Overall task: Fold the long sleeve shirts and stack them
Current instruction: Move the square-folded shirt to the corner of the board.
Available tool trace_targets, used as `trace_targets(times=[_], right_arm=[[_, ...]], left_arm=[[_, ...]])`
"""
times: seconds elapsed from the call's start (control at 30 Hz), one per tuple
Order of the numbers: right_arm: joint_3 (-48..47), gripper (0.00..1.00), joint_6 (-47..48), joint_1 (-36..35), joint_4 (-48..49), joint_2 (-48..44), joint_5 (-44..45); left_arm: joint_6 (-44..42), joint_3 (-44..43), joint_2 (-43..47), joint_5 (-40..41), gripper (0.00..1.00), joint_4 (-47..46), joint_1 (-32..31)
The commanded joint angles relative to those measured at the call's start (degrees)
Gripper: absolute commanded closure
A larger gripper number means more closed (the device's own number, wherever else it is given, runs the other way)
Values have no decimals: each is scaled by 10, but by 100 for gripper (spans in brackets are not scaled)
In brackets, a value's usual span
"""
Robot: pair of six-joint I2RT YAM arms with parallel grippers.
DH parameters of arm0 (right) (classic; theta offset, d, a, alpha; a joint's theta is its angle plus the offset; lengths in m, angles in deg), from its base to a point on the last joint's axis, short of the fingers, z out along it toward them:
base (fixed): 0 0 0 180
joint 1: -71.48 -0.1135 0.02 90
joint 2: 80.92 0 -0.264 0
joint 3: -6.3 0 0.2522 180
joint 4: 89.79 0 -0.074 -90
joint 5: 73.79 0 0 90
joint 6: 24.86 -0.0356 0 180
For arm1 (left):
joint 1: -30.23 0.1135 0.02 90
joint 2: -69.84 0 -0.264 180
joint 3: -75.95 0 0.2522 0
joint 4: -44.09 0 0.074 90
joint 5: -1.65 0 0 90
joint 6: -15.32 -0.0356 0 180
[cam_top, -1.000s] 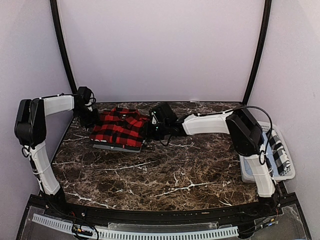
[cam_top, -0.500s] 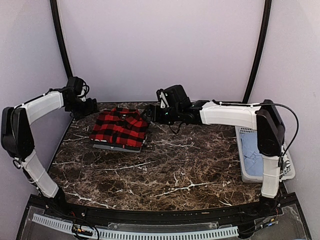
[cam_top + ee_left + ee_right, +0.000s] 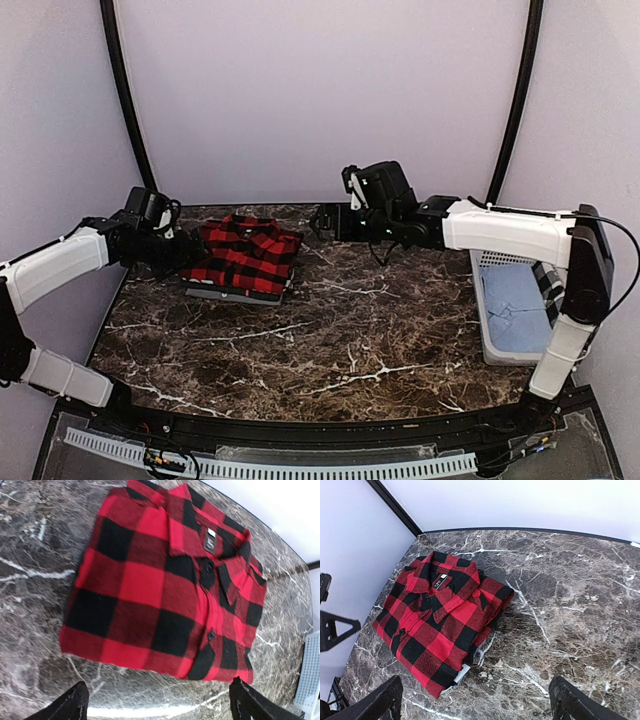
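Note:
A red-and-black check long sleeve shirt (image 3: 243, 258) lies folded at the table's back left, collar and buttons facing up. A thin grey layer (image 3: 235, 293) shows under its near edge; a pale strip of it (image 3: 461, 672) peeks out in the right wrist view. My left gripper (image 3: 188, 255) hovers at the shirt's left side, open and empty. In the left wrist view the shirt (image 3: 160, 595) fills the frame beyond the spread left gripper (image 3: 160, 705). My right gripper (image 3: 322, 220) hangs raised to the shirt's right, open, with only marble under the gripper (image 3: 477, 702). The shirt (image 3: 440, 625) lies apart from it.
A white basket (image 3: 575, 345) stands at the table's right edge, holding light blue cloth (image 3: 515, 310) and a black-and-white checked cloth (image 3: 555, 300). Black frame posts (image 3: 125, 100) rise at the back corners. The left gripper (image 3: 335, 625) shows at the right wrist view's left edge.
Both grippers have opened and drawn back from the folded check shirt: the left one out to the left, the right one up and to the right. The shirt stays put.

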State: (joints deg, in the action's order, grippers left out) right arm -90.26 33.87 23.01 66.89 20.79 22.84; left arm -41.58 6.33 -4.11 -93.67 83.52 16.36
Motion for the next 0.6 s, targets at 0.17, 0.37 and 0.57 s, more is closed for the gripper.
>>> trace_targets(times=[0.17, 0.37, 0.57], right_arm=[[84, 1, 22, 5, 6, -92, 88], [139, 1, 7, 5, 21, -134, 110], [165, 1, 6, 6, 10, -157, 131]], left_arm=[[91, 120, 50, 54, 4, -18, -122], [122, 145, 6, 86, 5, -73, -183], [160, 115, -71, 110, 13, -105, -243]])
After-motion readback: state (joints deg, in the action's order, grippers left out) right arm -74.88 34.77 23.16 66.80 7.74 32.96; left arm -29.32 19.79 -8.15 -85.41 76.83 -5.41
